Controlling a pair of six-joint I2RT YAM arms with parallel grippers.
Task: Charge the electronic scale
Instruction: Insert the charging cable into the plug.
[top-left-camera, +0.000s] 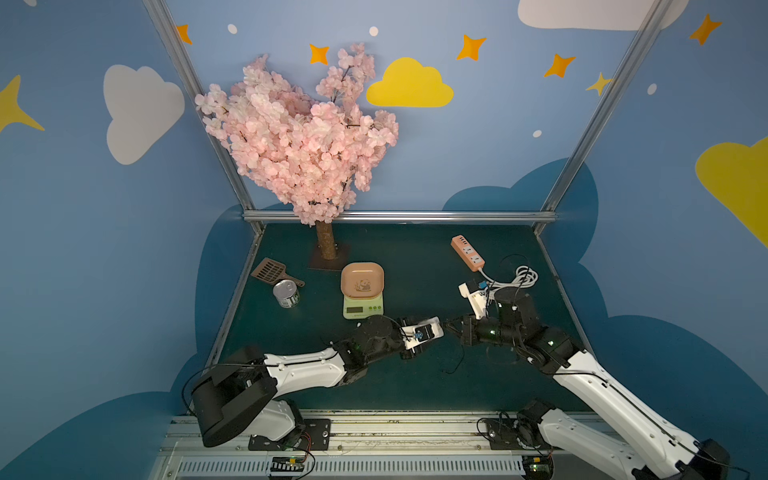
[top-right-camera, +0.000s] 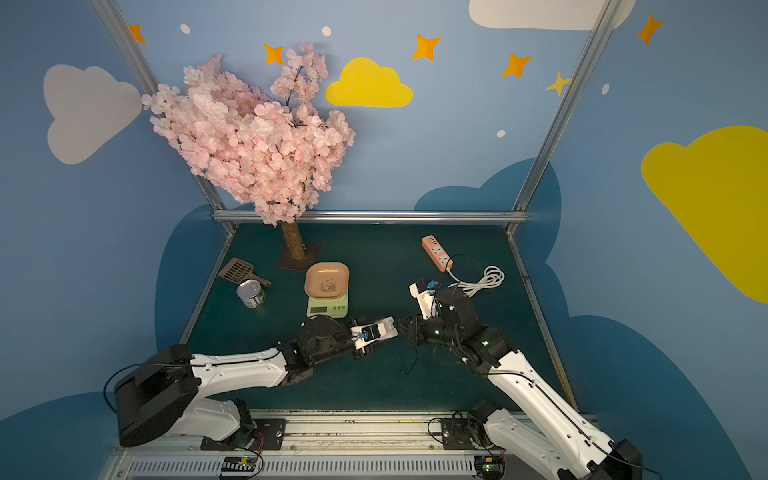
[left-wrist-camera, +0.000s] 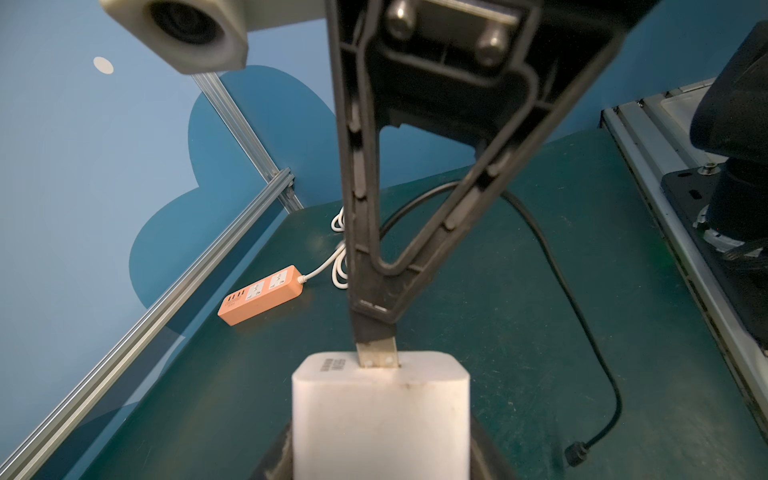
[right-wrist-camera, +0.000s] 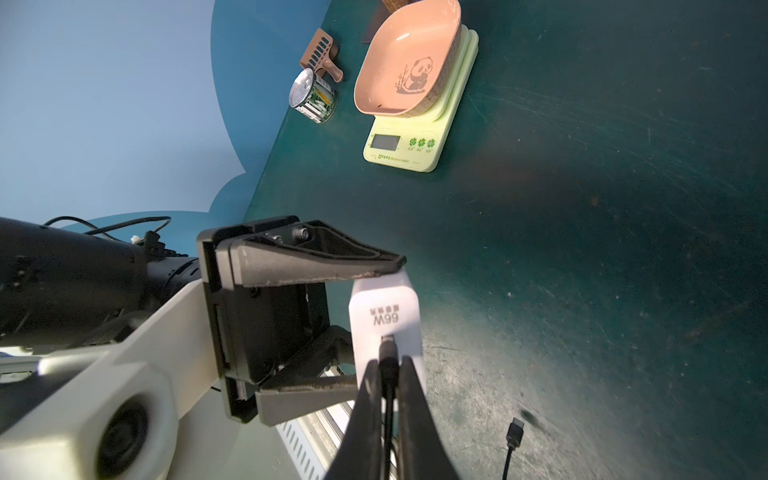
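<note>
The electronic scale (top-left-camera: 363, 309) (top-right-camera: 327, 308) (right-wrist-camera: 405, 145), pale green with a peach panda tray, stands mid-table, apart from both grippers. In front of it my left gripper (top-left-camera: 432, 329) (left-wrist-camera: 380, 457) is shut on a white charger block (left-wrist-camera: 380, 415) (right-wrist-camera: 384, 307). My right gripper (top-left-camera: 446, 326) (right-wrist-camera: 390, 365) faces it, shut on the plug (left-wrist-camera: 377, 351) of a black cable (left-wrist-camera: 582, 316). The plug's metal tip sits in the block's port, part of the metal still showing. The cable's other end (right-wrist-camera: 515, 430) lies loose on the mat.
A salmon power strip (top-left-camera: 468, 252) (left-wrist-camera: 262, 295) lies at the back right with its coiled white cord (top-left-camera: 521, 278). A tin can (top-left-camera: 286, 293) and a brown scoop (top-left-camera: 272, 272) sit at the left. A pink blossom tree (top-left-camera: 299, 137) stands behind the scale.
</note>
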